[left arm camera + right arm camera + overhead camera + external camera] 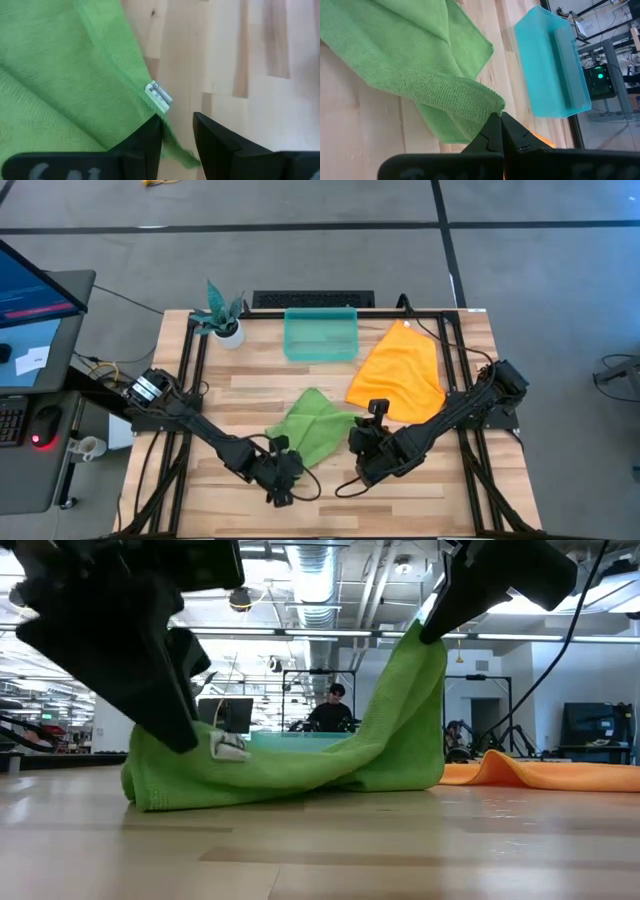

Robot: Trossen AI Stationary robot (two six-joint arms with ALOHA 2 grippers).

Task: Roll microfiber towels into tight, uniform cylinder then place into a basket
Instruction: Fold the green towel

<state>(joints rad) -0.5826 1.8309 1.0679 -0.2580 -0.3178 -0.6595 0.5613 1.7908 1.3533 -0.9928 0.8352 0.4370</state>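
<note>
A pale wooden table (420, 500) stands on a grey floor, with a workshop of ceiling ducts and a seated person (333, 710) beyond it. The orange microfiber towel (400, 372) lies spread just beyond the right gripper, touching neither claw. The lime green microfiber towel (312, 425) lies crumpled between the two claws. The teal basket (320, 334) sits at the table's far edge, well beyond both grippers, beside a small potted plant (220, 315). The right gripper (500, 131) has its fingers pinched together on a corner of the green towel, lifting that corner off the wood. The left gripper (177, 137) stands at the towel's opposite edge, fingers slightly parted with the hem between them near a white label (158, 95); a firm hold cannot be told.
</note>
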